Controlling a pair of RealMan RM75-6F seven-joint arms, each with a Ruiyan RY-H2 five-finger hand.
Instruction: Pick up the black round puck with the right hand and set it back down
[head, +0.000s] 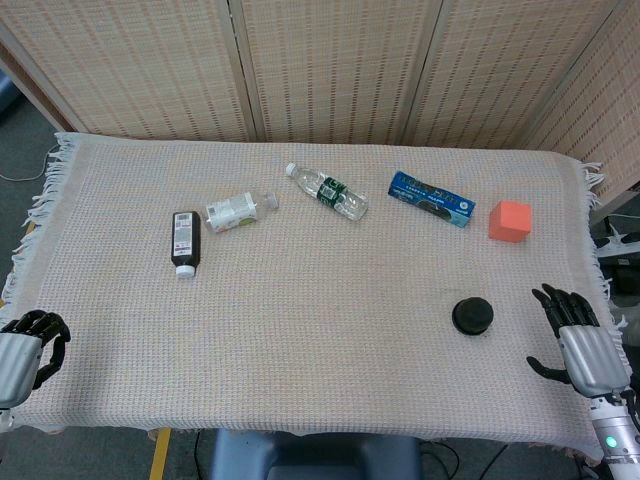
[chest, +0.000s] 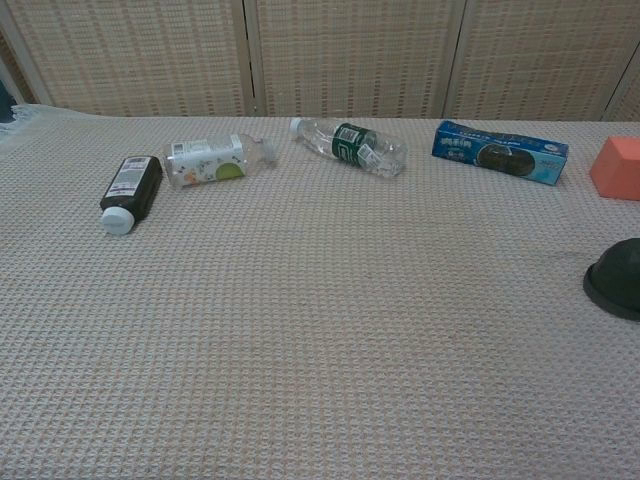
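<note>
The black round puck (head: 472, 316) lies flat on the woven cloth at the front right; the chest view shows it cut off at the right edge (chest: 615, 279). My right hand (head: 578, 342) hovers by the table's right front corner, a short way right of the puck, fingers spread and holding nothing. My left hand (head: 27, 347) sits at the front left corner with its fingers curled in, nothing in them. Neither hand appears in the chest view.
Further back lie a dark bottle (head: 186, 241), a small white bottle (head: 238, 211), a clear water bottle (head: 327, 190), a blue cookie box (head: 431, 198) and an orange cube (head: 509, 221). The fringed cloth edges run along the left and right.
</note>
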